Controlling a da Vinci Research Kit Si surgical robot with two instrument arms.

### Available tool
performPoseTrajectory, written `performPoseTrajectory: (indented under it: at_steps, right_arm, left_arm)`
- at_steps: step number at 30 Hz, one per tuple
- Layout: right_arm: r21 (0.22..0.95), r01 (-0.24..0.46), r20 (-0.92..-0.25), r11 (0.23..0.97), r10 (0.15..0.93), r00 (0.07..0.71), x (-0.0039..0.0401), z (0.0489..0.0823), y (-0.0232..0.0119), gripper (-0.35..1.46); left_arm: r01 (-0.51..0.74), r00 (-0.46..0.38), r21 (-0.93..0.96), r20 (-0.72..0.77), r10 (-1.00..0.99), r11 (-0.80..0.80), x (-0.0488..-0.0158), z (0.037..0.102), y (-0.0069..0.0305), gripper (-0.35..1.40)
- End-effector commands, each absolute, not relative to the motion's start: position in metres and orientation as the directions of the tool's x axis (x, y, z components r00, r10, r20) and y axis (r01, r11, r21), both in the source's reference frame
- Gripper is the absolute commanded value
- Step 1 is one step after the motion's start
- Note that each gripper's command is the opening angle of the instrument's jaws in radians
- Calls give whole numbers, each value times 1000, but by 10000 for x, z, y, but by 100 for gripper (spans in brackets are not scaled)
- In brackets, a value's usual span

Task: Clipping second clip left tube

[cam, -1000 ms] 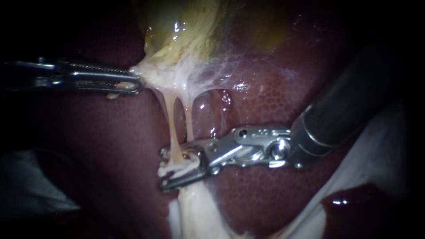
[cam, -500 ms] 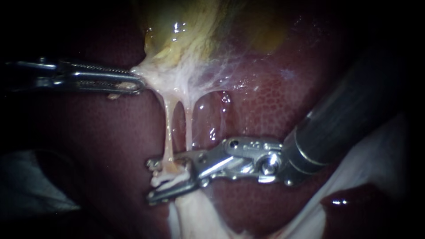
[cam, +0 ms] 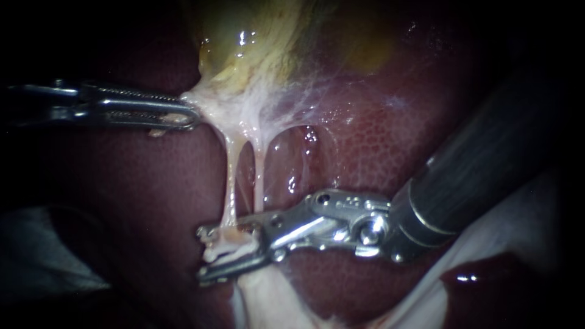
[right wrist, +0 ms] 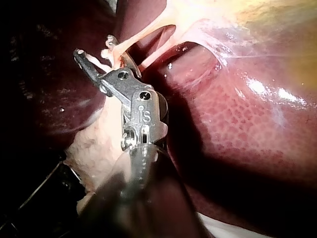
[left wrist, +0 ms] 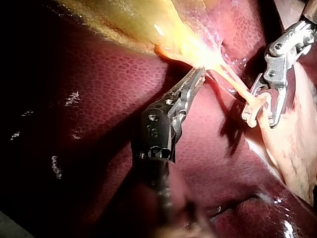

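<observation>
My right instrument's silver metal claw (cam: 202, 256) stands spread, straddling the thin pale left tube (cam: 230, 183). A whitish clip-like piece (cam: 225, 247) lies in the gap, not yet squeezed flat. Just beside the claw runs a second thin tube (cam: 259, 176). Farther off, my left instrument's slim serrated claw (cam: 186, 116) is closed on stringy white tissue (cam: 213, 106) hanging from the yellowish gallbladder (cam: 256, 42), over dark red liver (cam: 365, 140). I judge the clip placed but unfired; closing and release remain. No brand or label shows, only small instrument marks.
</observation>
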State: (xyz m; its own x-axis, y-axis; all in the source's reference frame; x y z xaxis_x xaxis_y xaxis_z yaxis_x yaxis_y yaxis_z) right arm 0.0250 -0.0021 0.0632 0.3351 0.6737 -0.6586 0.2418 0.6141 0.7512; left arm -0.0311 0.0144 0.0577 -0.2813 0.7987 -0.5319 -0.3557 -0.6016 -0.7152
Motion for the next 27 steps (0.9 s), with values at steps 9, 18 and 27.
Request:
performPoseTrajectory:
  at_steps: [9, 18, 27]
  right_arm:
    - [787, 234, -616, 571, 708, 345, 239, 625, -15, -35]
    - [800, 243, -600, 549, 717, 354, 239, 626, -15, -35]
    - [799, 249, -602, 548, 715, 356, 240, 627, -14, -35]
  left_arm:
    - [-356, -281, -715, -532, 799, -601, -311, 577, 144, -35]
    - [-356, -281, -715, -532, 799, -601, -311, 577, 144, -35]
    - [-356, -281, -715, -532, 799, -601, -312, 578, 145, -35]
